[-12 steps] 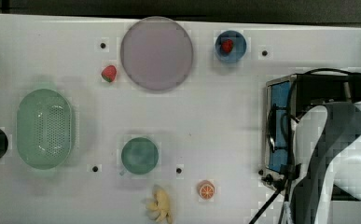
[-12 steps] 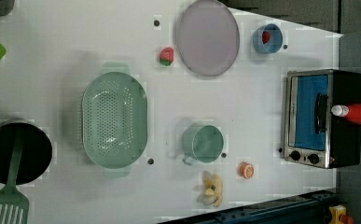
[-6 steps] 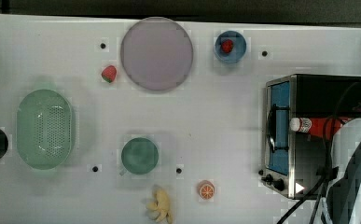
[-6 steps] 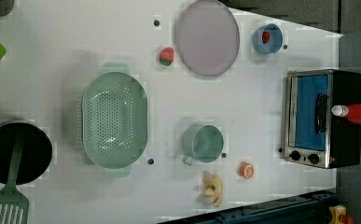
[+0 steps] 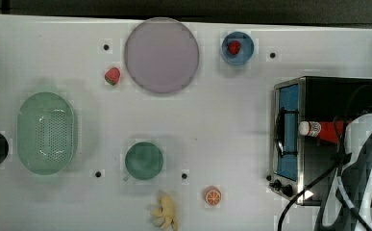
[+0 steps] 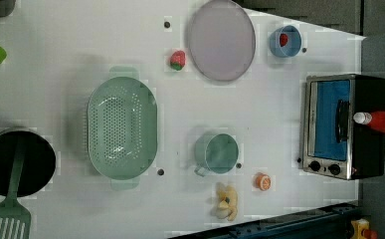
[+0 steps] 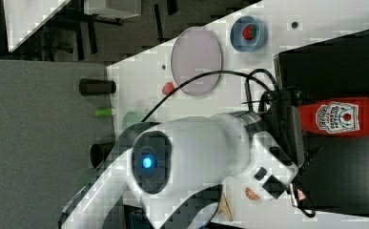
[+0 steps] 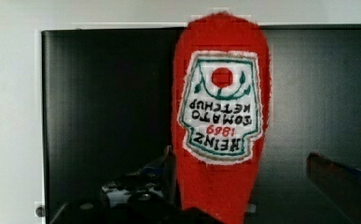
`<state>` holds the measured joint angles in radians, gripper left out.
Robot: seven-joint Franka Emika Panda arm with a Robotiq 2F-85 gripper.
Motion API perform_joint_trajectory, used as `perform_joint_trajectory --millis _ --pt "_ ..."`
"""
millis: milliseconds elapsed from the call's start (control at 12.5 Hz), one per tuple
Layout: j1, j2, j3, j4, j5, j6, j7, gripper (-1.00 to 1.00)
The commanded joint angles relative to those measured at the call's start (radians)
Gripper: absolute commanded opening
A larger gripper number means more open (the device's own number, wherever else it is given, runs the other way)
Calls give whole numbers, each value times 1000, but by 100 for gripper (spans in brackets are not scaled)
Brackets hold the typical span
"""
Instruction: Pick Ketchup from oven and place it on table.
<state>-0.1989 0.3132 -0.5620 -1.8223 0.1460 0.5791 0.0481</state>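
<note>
Pincer (image 8: 243,186): spread wide, one finger (image 8: 341,179) on each side of the ketchup (image 8: 220,140) in the wrist view, nothing pinched; contact cannot be confirmed.

Ketchup, red squeeze bottle: lies flat on the black roof of the oven (image 5: 340,96), not inside it, label up, white cap (image 5: 303,128) reaching just past the front frame above the glass door. Judged reason: lying lengthwise, its slim body sits across the gap of the fingers, so a grasp from above is possible.

Oven: stands at the desk (image 5: 222,120) edge on the top view's right, door toward the middle.

Arm (image 7: 206,152): white, cables trailing, reaches over the oven roof from behind, wrist above the bottle's base end, hand apparently pointing down.

Step judged: approach, grasp not yet made.

Nearby on the desk: orange half (image 5: 213,196), green cup (image 5: 144,161), both well apart from the oven.
</note>
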Motion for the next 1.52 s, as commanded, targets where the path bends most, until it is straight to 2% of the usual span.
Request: perform_joint_trajectory --millis 80,320,400,480,560,640,800,880,1040,1520 --pt "1 36 -23 19 27 12 -26 100" --pt "-2 74 -22 15 52 53 -26 99" --pt "-3 75 -21 14 52 48 -27 60" --pt "-2 73 -21 14 52 49 -27 36" --pt "-3 71 -23 17 52 48 -27 27" --pt "1 50 -22 38 51 38 -27 27" --pt "22 -12 -18 145 40 -135 -27 27" --pt "47 -48 -3 225 39 -240 -27 27" --pt "91 -85 45 285 24 -297 -27 27" --pt "194 -136 254 284 12 -391 -26 26"
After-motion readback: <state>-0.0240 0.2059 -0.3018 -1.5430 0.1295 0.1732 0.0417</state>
